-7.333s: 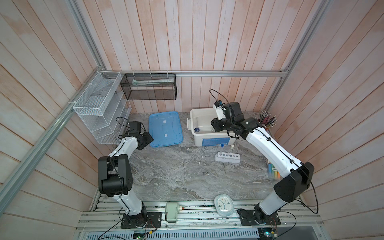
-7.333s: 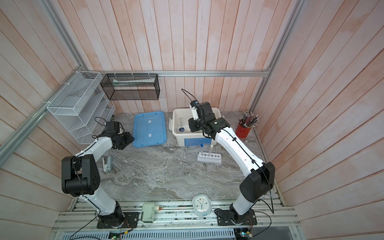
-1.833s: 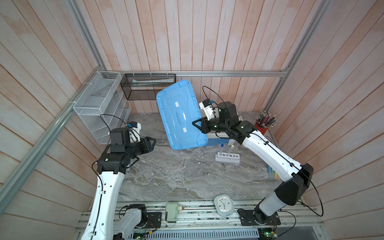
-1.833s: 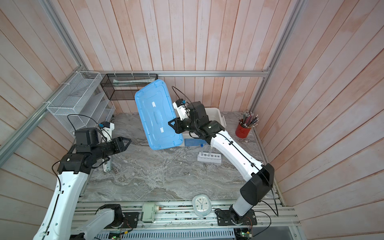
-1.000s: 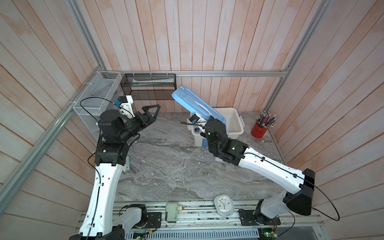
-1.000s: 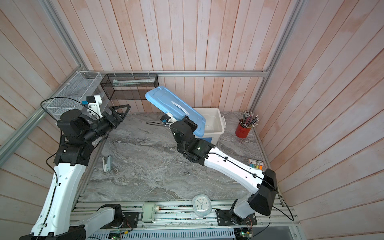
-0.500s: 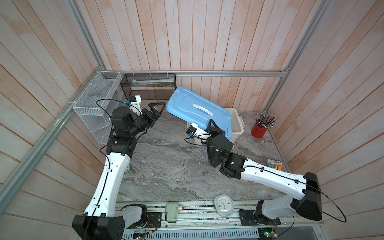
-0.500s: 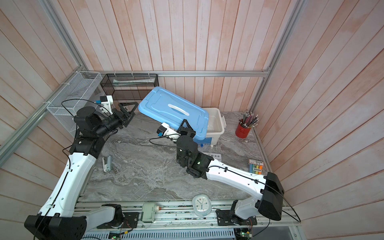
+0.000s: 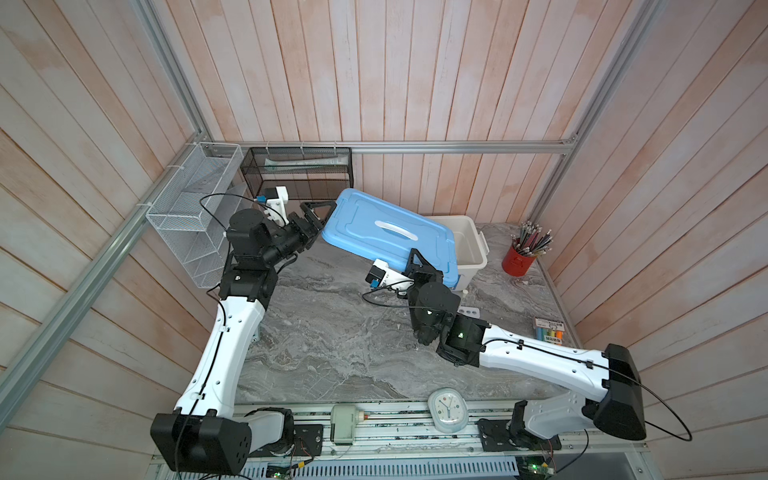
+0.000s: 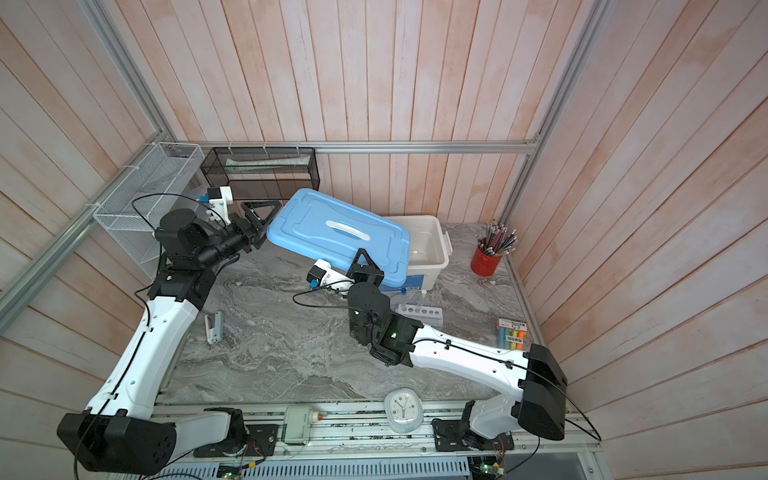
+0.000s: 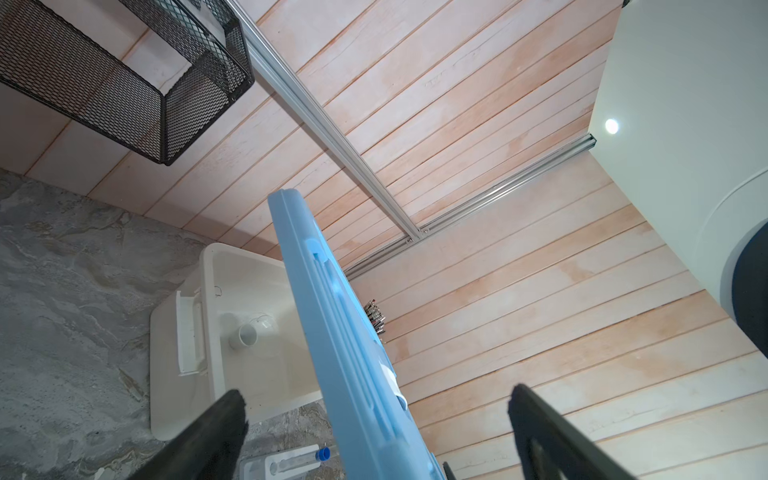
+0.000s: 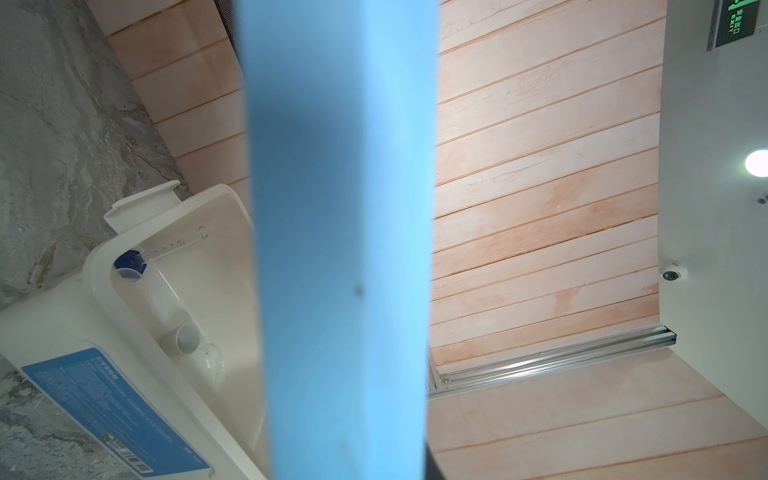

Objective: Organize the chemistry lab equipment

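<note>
The lid (image 9: 386,232) has swung nearly flat over the bin (image 9: 473,245) at the tabletop's back edge. The right gripper (image 9: 415,257) is clamped on it and the left gripper (image 9: 318,214) has its jaws wide apart around its corner, so closing looks near.

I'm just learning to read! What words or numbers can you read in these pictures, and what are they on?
"EXIT": on the green sign, turned sideways in the right wrist view; the small characters beside it are too small to read.
Blue label on the white bin: print too small to read.
Clock face: numerals too small.
Marker pack label: blurred.
</note>
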Tool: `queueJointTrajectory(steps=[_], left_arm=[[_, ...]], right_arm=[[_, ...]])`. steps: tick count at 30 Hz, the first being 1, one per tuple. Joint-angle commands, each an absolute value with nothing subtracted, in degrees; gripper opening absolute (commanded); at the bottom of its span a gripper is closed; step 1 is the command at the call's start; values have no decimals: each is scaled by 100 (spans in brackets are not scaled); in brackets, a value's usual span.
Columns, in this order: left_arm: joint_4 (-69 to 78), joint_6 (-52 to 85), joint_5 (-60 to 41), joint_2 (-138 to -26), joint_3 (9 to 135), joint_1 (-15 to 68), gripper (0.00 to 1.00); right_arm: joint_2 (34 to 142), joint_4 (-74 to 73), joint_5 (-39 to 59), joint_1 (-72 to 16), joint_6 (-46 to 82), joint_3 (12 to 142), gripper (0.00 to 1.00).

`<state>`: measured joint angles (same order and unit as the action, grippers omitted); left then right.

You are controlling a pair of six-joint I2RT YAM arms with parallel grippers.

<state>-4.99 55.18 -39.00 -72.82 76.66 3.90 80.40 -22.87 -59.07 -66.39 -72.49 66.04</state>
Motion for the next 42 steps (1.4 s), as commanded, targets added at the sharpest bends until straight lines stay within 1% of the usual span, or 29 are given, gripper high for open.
queueJointTrajectory(steps=[1,5,7,13,24,28,36,42], left_arm=[[-242,5514,-4293,-7334,7665,422,100],[-392,5295,-4491,-7421,7790,422,100],[-371,5238,-4577,-7453,7843,422,93],[-301,5211,-4967,-7580,7949,371,86],[-9,5520,-6294,-7893,8044,-67,73],[-103,5470,-6720,-7991,8136,-131,72],[-835,4880,-6884,-7952,8057,-163,65],[-839,4835,-6899,-7954,7875,-167,56]], right_arm=[[7976,-2616,-5789,-6714,-7210,6673,0],[8016,-2593,-5695,-6798,-7233,6629,0],[8016,-2558,-5668,-6820,-7257,6586,0],[7989,-2428,-5651,-6915,-7255,6497,0],[7875,-2140,-5574,-7132,-7419,6265,0],[7833,-2043,-5517,-7219,-7488,6132,0],[7648,-2057,-5508,-7329,-7668,5743,0],[7576,-2034,-5480,-7515,-7611,5644,0]])
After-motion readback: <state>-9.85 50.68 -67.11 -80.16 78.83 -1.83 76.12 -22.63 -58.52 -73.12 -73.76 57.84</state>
